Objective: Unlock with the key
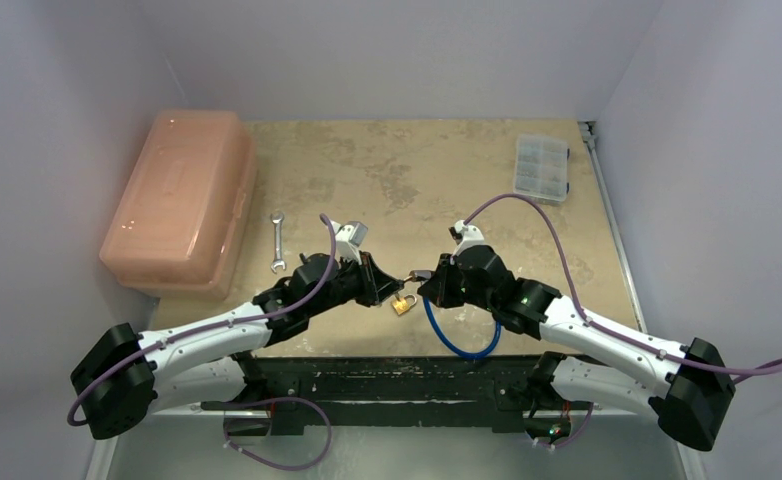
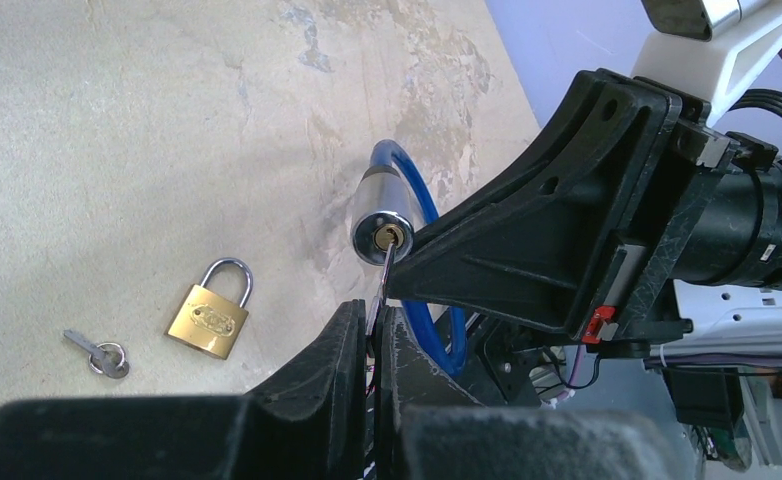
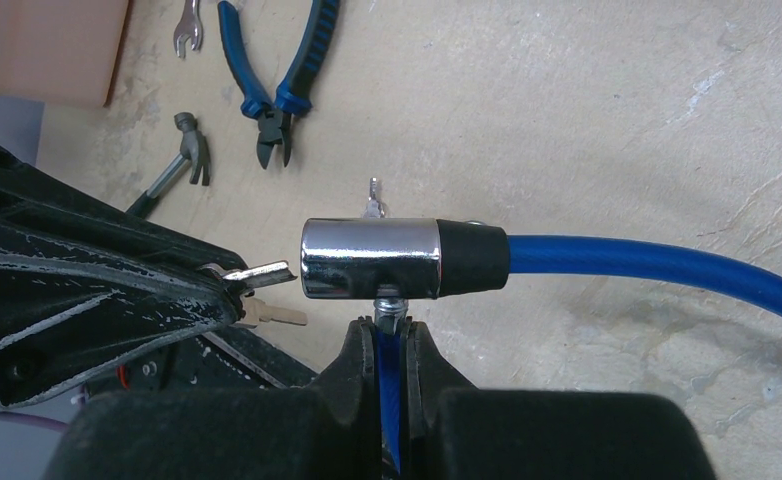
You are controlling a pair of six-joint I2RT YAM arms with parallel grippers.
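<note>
My left end effector (image 2: 374,320), pressed together on the key (image 3: 262,272), holds its tip at the mouth of the lock barrel (image 3: 369,258). My right end effector (image 3: 389,335) pinches the blue cable (image 3: 617,258) just below that barrel. Full insertion and turning apparently remain.

A robot lab: bare white walls (image 1: 57,120) enclose a scuffed tabletop (image 1: 417,170) holding wrench (image 1: 277,242) and pliers (image 3: 269,128).

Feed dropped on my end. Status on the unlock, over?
Left gripper shut on key. Right gripper shut on blue cable lock. Key tip at keyhole. Nothing blocking.
</note>
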